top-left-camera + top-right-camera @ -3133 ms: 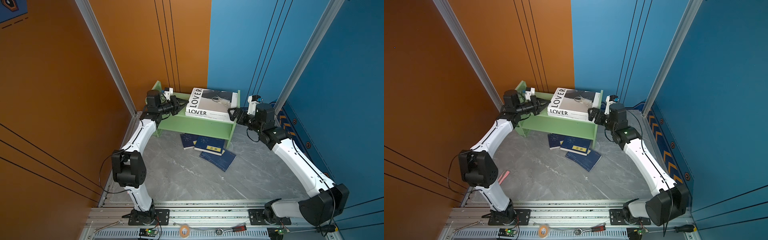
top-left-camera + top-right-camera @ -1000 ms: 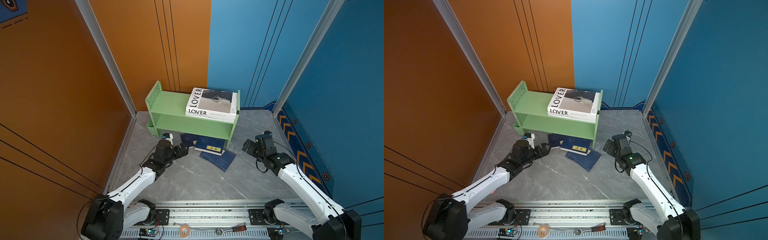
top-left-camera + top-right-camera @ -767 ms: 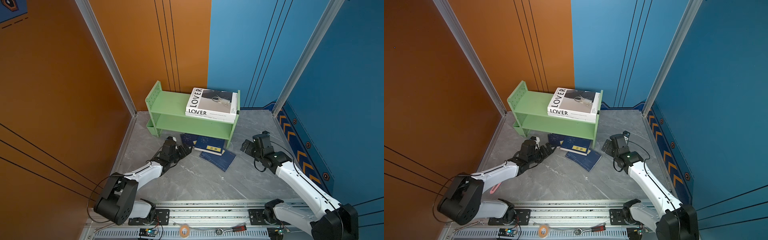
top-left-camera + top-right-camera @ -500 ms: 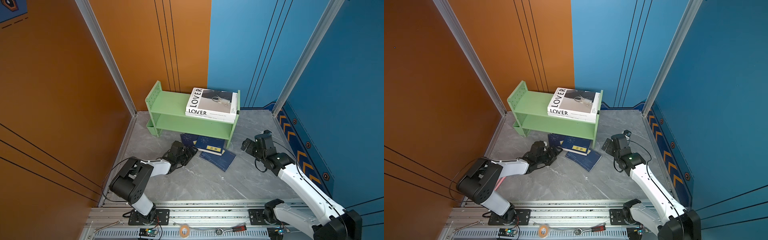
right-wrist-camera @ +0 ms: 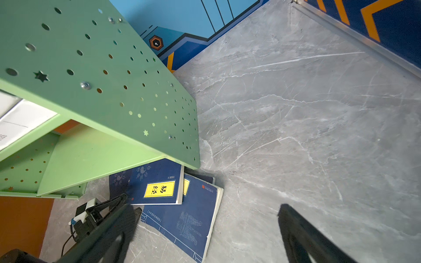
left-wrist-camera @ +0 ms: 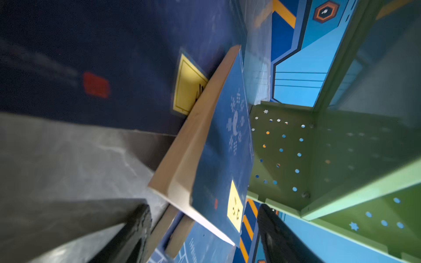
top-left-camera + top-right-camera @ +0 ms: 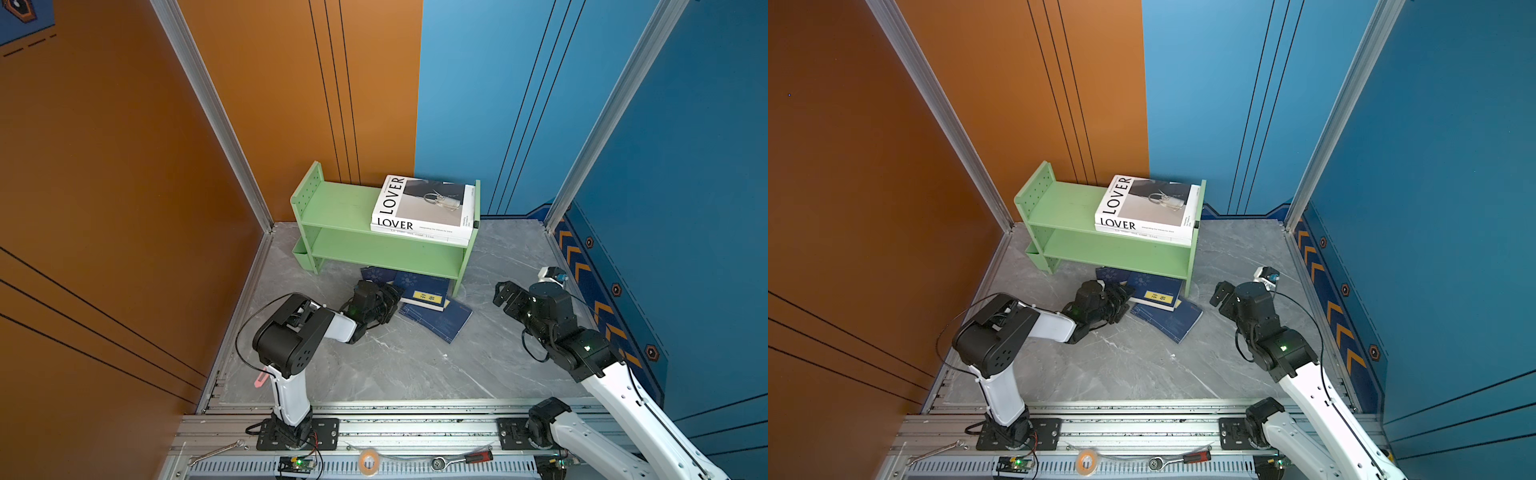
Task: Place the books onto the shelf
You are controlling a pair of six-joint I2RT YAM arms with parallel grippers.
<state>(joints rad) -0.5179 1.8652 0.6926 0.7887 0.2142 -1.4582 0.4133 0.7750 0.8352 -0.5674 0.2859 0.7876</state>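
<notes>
Three navy books (image 7: 440, 320) lay partly under the shelf's front edge; we saw left gripper (image 7: 392, 297) jaws apart astride the top one, right gripper (image 7: 503, 296) wide, empty.

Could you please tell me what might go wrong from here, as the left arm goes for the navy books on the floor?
1. The left gripper straddles only a corner of the top navy book, with its jaws not yet closed on it. Such a small hold may let the book pivot or slip.
2. That book overlaps the other navy books and lies partly under the shelf. Lifting it could drag them along or knock the shelf.
</notes>
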